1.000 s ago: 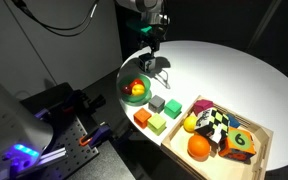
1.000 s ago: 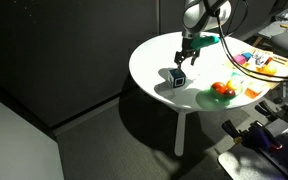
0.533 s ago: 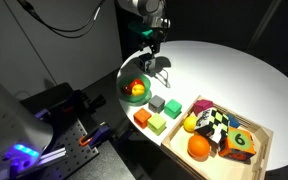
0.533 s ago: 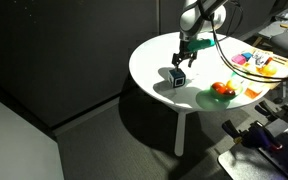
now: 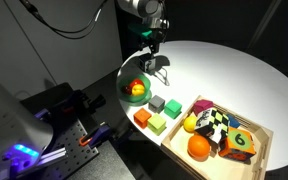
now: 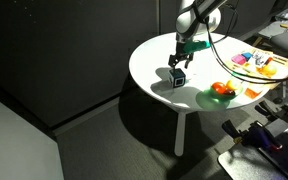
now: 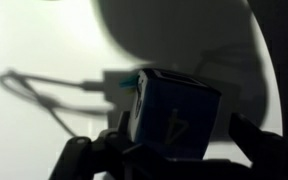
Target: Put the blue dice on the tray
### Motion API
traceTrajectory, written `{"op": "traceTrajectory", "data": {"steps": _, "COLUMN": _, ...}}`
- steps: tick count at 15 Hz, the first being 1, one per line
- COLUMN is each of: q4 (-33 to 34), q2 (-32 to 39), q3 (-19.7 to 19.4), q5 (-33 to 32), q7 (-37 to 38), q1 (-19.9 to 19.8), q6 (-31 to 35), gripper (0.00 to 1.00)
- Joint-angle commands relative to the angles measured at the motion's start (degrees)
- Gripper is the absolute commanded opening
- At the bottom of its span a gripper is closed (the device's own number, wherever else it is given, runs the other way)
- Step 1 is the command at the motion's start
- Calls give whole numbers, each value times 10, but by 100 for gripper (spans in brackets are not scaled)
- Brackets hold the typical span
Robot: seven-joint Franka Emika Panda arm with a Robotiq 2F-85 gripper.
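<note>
Gripper [image 6: 178, 68] has dropped lower than a second ago — spread wide, above the dice [image 7: 174, 112] on the bench [image 6: 149, 55]; tray [image 5: 259, 124] unchanged.

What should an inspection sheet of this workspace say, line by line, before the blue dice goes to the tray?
Surface: round white table, brightly lit.
Job's things: blue dice stands on the table below the fingers, with a 4 facing the wrist camera; tray sits at the table edge, holding fruit and cubes.
Clutter: green bowl with fruit; four small cubes between bowl and tray.
Grippers: gripper open, above the dice, not closed on it.
Cables: dark cable hangs above, off the table.
Surroundings: dark walls; equipment with a blue light beside the table.
</note>
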Motion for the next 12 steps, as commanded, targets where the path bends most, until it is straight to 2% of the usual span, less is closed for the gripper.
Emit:
{"op": "traceTrajectory", "data": {"steps": 1, "q4": 24, "q2": 15, "q3": -2, "q5": 5, "q7": 12, "q1": 8, "q6": -5, "gripper": 100}}
{"op": "traceTrajectory", "data": {"steps": 12, "q4": 35, "q2": 31, "q3": -23, "q5": -17, "q7": 37, "q1": 36, "q6": 2, "gripper": 100}}
